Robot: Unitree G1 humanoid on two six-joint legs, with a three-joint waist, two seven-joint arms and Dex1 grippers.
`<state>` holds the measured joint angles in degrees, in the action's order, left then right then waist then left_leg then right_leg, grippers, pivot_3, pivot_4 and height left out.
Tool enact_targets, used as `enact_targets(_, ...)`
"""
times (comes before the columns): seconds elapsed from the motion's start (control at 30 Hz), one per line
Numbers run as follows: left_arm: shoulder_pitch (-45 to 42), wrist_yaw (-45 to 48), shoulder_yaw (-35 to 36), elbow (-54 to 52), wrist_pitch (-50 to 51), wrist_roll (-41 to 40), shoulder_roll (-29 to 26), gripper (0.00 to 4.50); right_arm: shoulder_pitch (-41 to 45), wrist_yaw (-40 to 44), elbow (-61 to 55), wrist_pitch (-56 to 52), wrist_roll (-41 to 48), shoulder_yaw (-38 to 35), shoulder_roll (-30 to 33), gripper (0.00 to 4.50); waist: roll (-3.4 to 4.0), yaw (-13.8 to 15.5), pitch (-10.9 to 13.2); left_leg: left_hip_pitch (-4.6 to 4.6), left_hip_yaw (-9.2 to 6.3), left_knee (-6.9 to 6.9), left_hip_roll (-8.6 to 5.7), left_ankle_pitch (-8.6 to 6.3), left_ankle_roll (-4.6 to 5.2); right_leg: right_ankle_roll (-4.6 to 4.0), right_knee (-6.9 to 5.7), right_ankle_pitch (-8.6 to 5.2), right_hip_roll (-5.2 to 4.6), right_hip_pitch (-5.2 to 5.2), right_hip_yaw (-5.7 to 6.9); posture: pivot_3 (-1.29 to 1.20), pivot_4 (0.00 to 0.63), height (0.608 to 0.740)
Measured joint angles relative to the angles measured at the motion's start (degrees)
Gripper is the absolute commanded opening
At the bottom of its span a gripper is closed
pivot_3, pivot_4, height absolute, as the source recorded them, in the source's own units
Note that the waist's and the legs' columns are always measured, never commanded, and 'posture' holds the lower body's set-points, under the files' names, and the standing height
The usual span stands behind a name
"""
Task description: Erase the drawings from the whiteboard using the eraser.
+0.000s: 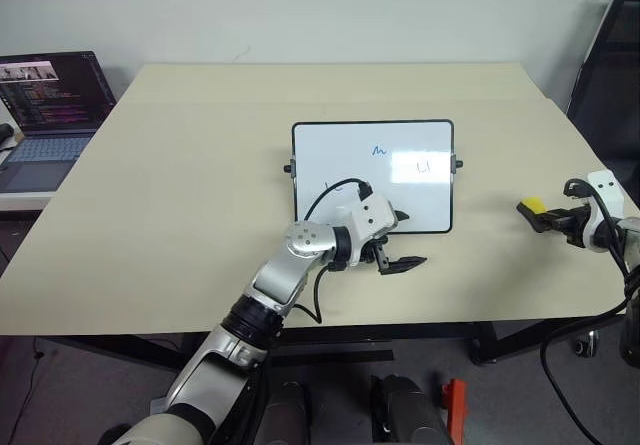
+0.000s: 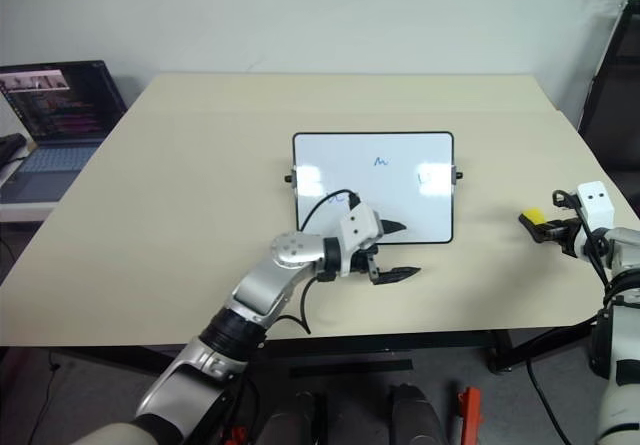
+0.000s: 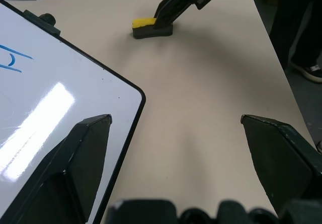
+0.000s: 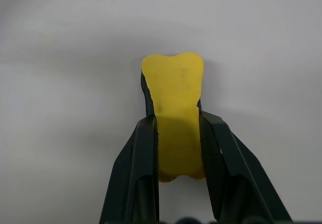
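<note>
The whiteboard [image 1: 330, 155] lies flat at the table's centre. On it are small blue drawings: one near the top middle [image 1: 379, 150], one to its right [image 1: 424, 168], and a faint one [image 2: 333, 200] by the left arm's cable. My left gripper [image 1: 415, 237] stands open at the board's near right corner, one finger over the board, the other over the table. Far to the right, the yellow eraser [image 1: 534, 205] rests on the table with my right gripper [image 1: 527, 208] shut on it. In the right wrist view both fingers [image 4: 146, 148] squeeze the eraser [image 4: 172, 78].
An open laptop [image 1: 50, 105] sits on a side surface beyond the table's left edge. A black screen [image 1: 615, 75] stands at the far right. The tan table [image 1: 200, 165] has wide bare areas left of and behind the board.
</note>
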<state>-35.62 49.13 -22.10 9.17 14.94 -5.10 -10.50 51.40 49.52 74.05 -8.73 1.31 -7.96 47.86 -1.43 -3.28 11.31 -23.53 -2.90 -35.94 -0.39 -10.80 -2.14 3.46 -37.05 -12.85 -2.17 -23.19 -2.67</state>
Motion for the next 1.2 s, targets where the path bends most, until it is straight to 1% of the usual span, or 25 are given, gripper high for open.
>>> enact_targets(0.27,0.0,-1.0,0.8,-1.3,0.4,-0.2,-1.2,4.5,-0.4,4.0,-1.8,0.5,0.4,0.0,-1.1,0.8,0.0,0.0,0.0,0.0,0.0,0.0,0.0,0.0,0.0,0.0,-0.01,0.0,0.0,0.0,0.0,0.0,0.15,0.74)
enact_targets(0.43,0.0,-0.8,6.0,-7.2,4.1,-3.0,-5.0,4.5,-2.0,6.2,-7.6,0.5,2.3,-1.0,-0.9,0.67,0.01,0.0,0.0,0.0,-0.01,0.01,0.01,0.0,0.0,0.02,-0.01,-0.01,0.0,-0.01,0.01,0.0,0.15,0.74)
enact_targets(0.6,0.1,1.8,12.2,-14.4,9.9,-8.1,-13.3,4.5,-8.0,6.5,-23.5,-1.8,4.6,-2.1,1.1,0.67,0.01,0.1,0.0,-0.03,-0.05,0.02,0.03,0.0,0.0,0.1,-0.02,-0.07,0.0,-0.03,0.06,0.0,0.15,0.74)
enact_targets(0.67,1.2,2.9,16.8,-15.7,11.7,-10.0,-19.1,4.5,-11.9,6.7,-33.5,-5.0,6.0,-2.4,1.7,0.67,0.02,-0.3,0.0,0.0,-0.05,0.05,0.07,0.0,0.0,0.09,-0.06,-0.09,0.03,-0.05,0.05,0.0,0.15,0.74)
enact_targets(0.73,2.7,3.5,21.7,-15.7,12.4,-11.8,-22.8,4.5,-14.2,6.8,-42.1,-8.7,7.8,-2.8,1.8,0.67,0.05,-0.4,0.0,0.03,-0.04,0.05,0.08,0.0,0.0,0.08,-0.08,-0.09,0.03,-0.06,0.04,0.0,0.15,0.74)
enact_targets(0.83,4.4,4.0,27.3,-15.6,13.2,-15.0,-25.0,4.5,-14.3,6.7,-52.8,-13.2,10.6,-2.8,1.8,0.67,0.04,-0.1,0.0,0.01,-0.04,-0.01,0.07,0.0,0.0,0.1,-0.07,-0.08,0.01,-0.04,0.06,0.0,0.15,0.74)
enact_targets(0.9,5.8,4.0,29.2,-15.0,12.7,-15.3,-26.8,4.5,-13.1,6.6,-57.8,-15.1,12.1,-2.8,1.6,0.67,0.03,0.1,0.0,0.01,-0.05,-0.02,0.07,0.0,0.0,0.1,-0.04,-0.08,0.01,-0.02,0.08,0.0,0.15,0.74)
enact_targets(0.97,7.2,4.0,30.2,-13.2,12.1,-15.2,-28.4,4.5,-11.8,6.4,-61.5,-16.5,13.4,-2.5,1.1,0.67,0.03,0.3,0.0,0.01,-0.06,-0.01,0.08,-0.01,0.0,0.09,-0.04,-0.08,0.01,-0.03,0.1,0.0,0.15,0.74)
enact_targets(1.1,12.7,4.3,30.7,-13.3,11.8,-14.6,-31.8,4.5,-8.9,6.0,-68.5,-19.1,14.3,1.4,-2.4,0.67,0.0,0.2,0.0,-0.02,-0.08,0.06,0.14,-0.01,-0.01,0.03,-0.03,-0.11,0.01,-0.1,0.13,0.0,0.15,0.74)
enact_targets(1.2,14.6,5.3,31.6,-14.0,12.2,-15.4,-33.7,4.5,-7.6,5.6,-70.1,-19.5,14.5,3.9,-4.0,0.67,-0.01,0.4,0.0,-0.15,-0.11,0.04,0.15,-0.01,-0.01,0.0,-0.02,-0.1,0.01,-0.19,0.18,0.0,0.15,0.74)
